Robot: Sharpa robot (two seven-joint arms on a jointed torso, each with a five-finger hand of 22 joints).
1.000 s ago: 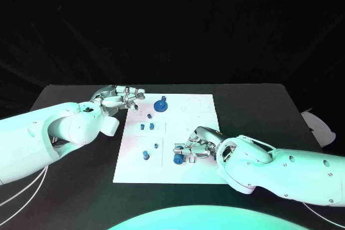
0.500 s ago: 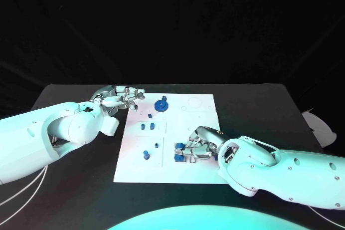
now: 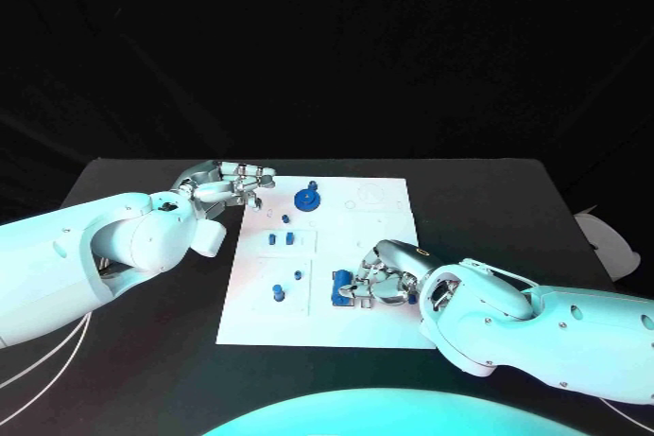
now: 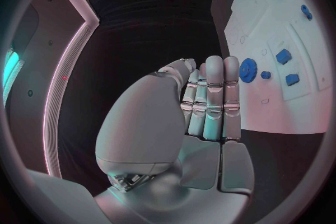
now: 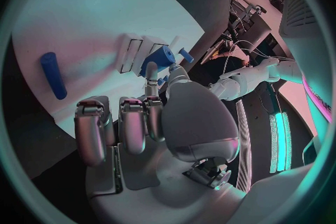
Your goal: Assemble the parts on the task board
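Observation:
The white task board (image 3: 388, 322) lies mid-table. My right hand (image 3: 385, 278) hovers over its near right part and has its fingertips beside a blue cylinder; the right wrist view shows that cylinder lying in its white slot (image 5: 133, 47). My left hand (image 3: 232, 183) hovers above the board's far left corner, fingers curled in and holding nothing; the left wrist view shows its fingers (image 4: 210, 95) close together. On the board are a blue gear (image 3: 307, 200), a small peg (image 3: 312, 185), two small blocks (image 3: 280, 238) and two pegs (image 3: 278, 291).
A blue cylinder (image 5: 53, 74) lies flat on the board near my right hand. The black table (image 3: 505, 200) stretches bare to the right of the board. A pale object (image 3: 604, 239) sits at the table's right edge.
My right hand has shifted slightly and drawn back to the right off the blue cylinder, so more of the cylinder shows. The left hand has stayed put.

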